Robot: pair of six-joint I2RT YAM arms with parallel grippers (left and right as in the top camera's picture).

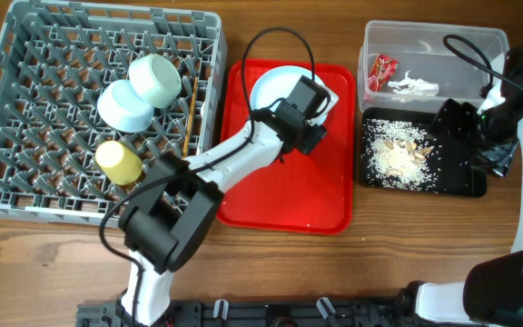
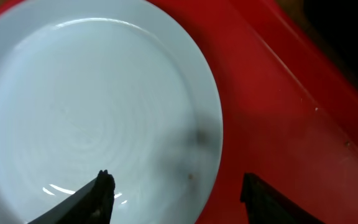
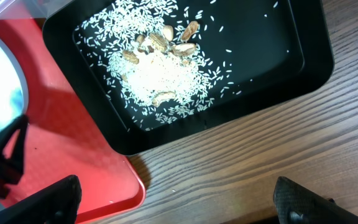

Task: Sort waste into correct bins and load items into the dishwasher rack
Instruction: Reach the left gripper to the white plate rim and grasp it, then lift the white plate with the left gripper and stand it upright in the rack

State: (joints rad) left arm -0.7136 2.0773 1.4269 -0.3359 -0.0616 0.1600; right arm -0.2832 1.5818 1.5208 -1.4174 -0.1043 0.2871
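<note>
White plate flat; blue bowl, green bowl, yellow cup in rack; crumbs in black tray.

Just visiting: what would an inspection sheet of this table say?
Surface: wooden table.
Job's things: green bowl, blue bowl, yellow cup and chopsticks in the grey rack; white plate on the red tray; wrapper and napkin in the clear tub; rice crumbs in the black tray; fork not seen.
Clutter: nothing seen.
Tools: left tool open over the plate's rim; right tool open near the black tray.
Cables: black cable loops above left arm; another crosses the tub.
Surroundings: nothing seen.
</note>
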